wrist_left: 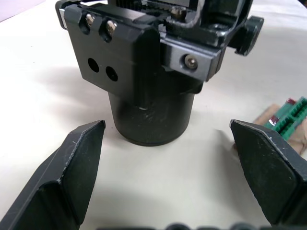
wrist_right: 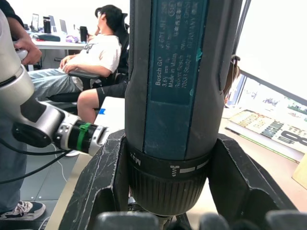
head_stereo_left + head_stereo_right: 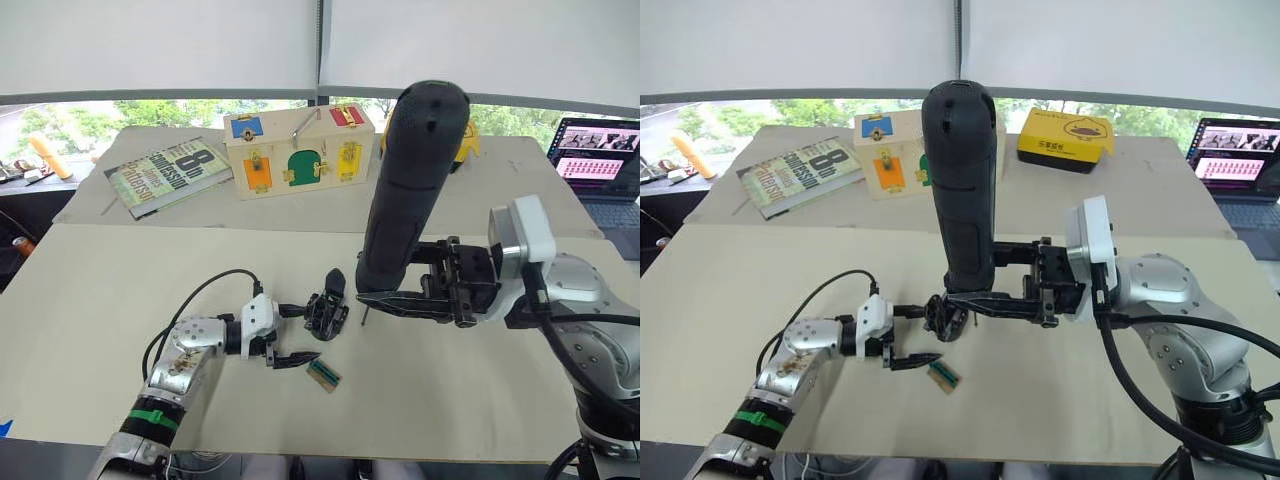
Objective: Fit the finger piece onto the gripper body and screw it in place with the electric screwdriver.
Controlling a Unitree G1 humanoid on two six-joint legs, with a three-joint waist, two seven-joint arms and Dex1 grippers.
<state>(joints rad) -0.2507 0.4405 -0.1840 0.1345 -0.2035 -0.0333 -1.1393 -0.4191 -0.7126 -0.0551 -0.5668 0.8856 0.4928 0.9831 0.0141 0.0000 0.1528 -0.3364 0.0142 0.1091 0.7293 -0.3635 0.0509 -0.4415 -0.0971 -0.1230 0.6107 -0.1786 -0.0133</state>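
Weight sits high in the thick black cylindrical electric screwdriver point(image 3: 405, 190), clamped low by the right pincer point(image 3: 400, 300); rigid blocky black gripper body point(image 3: 327, 308) stands on the table point(image 3: 120, 300) before the left pincer's point(image 3: 288, 336) apart fingers; grasp its base.

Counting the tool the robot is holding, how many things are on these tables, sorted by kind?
Tools: 1, electric screwdriver
Small parts: 2, gripper body, tan-and-green block
Boxes: 2, wooden box, yellow box
Books: 1, book
Laptops: 1, laptop
Total: 7
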